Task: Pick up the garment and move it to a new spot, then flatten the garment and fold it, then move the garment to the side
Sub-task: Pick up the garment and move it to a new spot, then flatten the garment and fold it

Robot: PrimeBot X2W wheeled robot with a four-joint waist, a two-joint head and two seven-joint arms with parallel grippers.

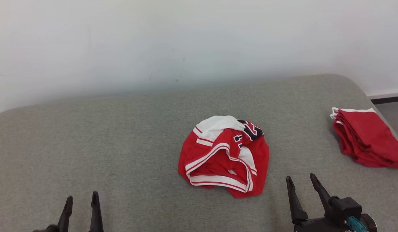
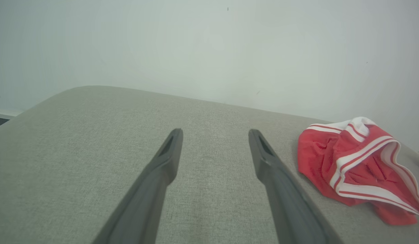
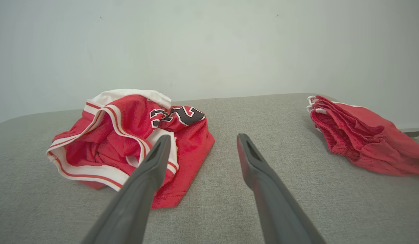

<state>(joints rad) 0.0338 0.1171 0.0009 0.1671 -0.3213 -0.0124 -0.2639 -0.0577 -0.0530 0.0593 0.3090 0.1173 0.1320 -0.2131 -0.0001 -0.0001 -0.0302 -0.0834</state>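
A red garment (image 1: pixel 223 156) with white and red striped trim and black numerals lies crumpled in a heap at the middle of the grey padded table (image 1: pixel 121 138). It lies at the right of the left wrist view, garment (image 2: pixel 358 169), and at the left of the right wrist view, garment (image 3: pixel 128 142). My left gripper (image 1: pixel 82 199) stands open at the lower left, well apart from the heap, with nothing between its fingers (image 2: pixel 168 152). My right gripper (image 1: pixel 300 178) is open just right of the heap's near edge, touching nothing; its left finger (image 3: pixel 155 162) overlaps the cloth in its own view.
A folded pile of red cloth (image 1: pixel 366 138) with white edging rests at the table's right edge, also seen as the pile (image 3: pixel 362 135). A pale wall (image 1: pixel 186 42) rises right behind the table. The table's corners are rounded; floor shows at the far right.
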